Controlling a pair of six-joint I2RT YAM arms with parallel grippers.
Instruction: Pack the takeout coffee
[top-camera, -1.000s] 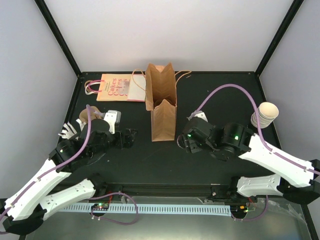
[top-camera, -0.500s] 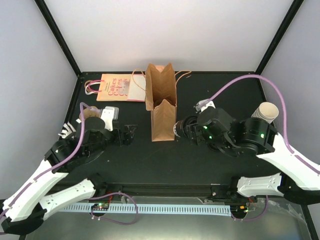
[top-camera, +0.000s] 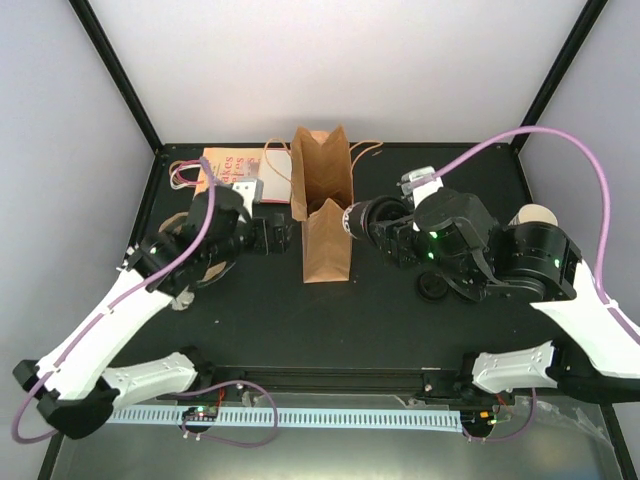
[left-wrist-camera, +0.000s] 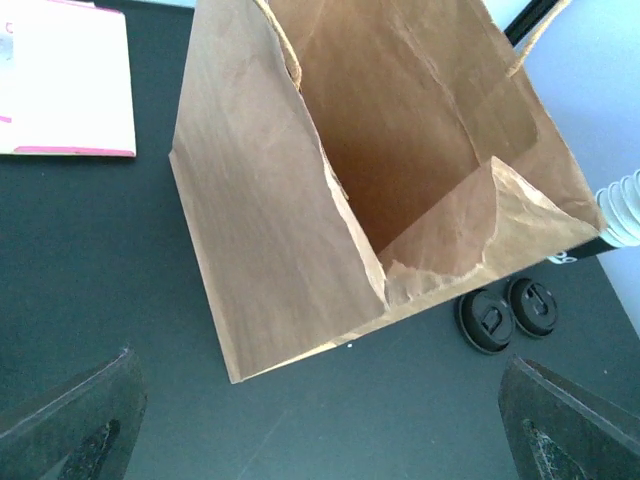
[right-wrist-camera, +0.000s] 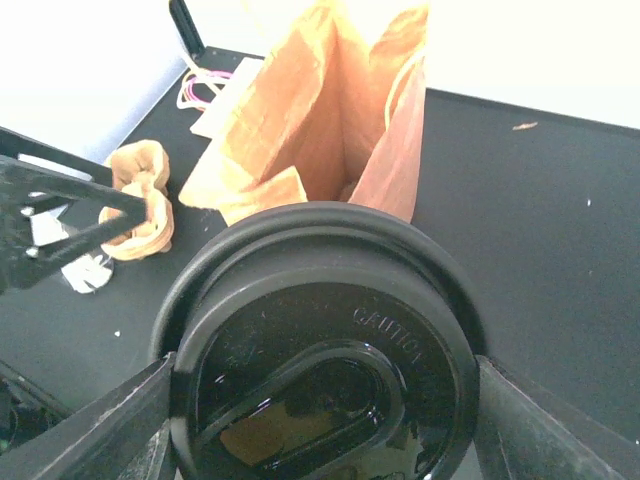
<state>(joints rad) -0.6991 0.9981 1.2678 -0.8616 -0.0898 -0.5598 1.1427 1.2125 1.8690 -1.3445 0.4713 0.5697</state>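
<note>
Pinching the small cream paper cup with a round black plastic lid (right-wrist-camera: 320, 335), the right gripper (top-camera: 366, 220) holds it just beside the upright brown paper bag's (top-camera: 327, 245) right wall, centre of the overhead frame. The left gripper (top-camera: 272, 236) hovers at the bag's left, jaws spread wide.

Right wrist view: raised lettering on the black top of the takeout coffee (right-wrist-camera: 320, 360), curving just above the sip tab, reads "CAUTION", glossy and faint. From above: pink print on the flat tan paper bag (top-camera: 238, 166) at the back left, too small to read. Left wrist view: embossed marks on the two loose black lids (left-wrist-camera: 490, 320) beside the brown paper bag (left-wrist-camera: 290, 220), not legible.
</note>
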